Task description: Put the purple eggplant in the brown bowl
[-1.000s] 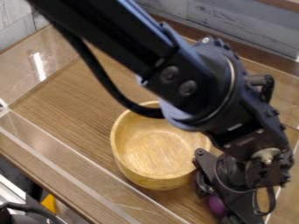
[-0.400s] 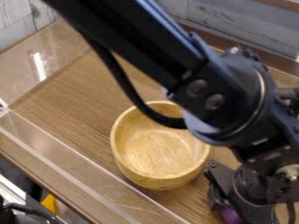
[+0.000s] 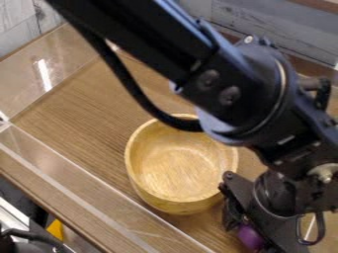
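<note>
The brown bowl (image 3: 137,163) stands empty on the wooden table, a little right of the middle of the view. The big black arm reaches over its far right side and ends at the lower right corner. There my gripper (image 3: 259,237) points down just right of the bowl's front rim, close to the table. A small patch of the purple eggplant (image 3: 246,235) shows between the dark fingers (image 3: 235,211), which look shut on it. The rest of the eggplant is hidden by the hand.
A clear plastic wall (image 3: 59,173) runs along the table's left and front side. A small yellow object (image 3: 54,230) sits outside it at the bottom left. Wooden tabletop (image 3: 93,99) stretches left of and behind the bowl.
The hand swung slightly right and then back left, and the purple patch stayed between the fingers. The bowl has not moved.
</note>
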Action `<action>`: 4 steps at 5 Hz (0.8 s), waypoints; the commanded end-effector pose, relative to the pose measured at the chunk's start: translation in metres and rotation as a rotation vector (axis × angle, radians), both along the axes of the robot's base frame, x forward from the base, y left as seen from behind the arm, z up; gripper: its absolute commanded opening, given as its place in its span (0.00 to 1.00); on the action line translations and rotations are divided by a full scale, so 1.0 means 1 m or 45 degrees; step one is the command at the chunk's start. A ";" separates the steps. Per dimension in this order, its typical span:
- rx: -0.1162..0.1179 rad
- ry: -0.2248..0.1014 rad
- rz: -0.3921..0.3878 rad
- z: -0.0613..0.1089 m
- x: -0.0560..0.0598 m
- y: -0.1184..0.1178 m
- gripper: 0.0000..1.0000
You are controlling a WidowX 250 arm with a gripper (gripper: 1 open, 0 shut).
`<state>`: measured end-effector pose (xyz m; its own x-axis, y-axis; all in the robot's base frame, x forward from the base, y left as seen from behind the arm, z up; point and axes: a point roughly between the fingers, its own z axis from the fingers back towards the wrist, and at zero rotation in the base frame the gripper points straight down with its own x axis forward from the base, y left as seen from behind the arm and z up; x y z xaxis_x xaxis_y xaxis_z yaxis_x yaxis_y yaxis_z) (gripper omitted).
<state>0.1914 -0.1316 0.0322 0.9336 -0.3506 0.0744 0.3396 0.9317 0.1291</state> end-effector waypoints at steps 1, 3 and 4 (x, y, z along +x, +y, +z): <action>-0.063 -0.064 -0.060 0.020 0.007 -0.016 0.00; -0.074 -0.052 -0.122 0.017 0.008 -0.026 0.00; -0.079 -0.049 -0.101 0.019 0.013 -0.028 0.00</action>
<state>0.1970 -0.1545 0.0409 0.9017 -0.4225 0.0917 0.4140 0.9049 0.0988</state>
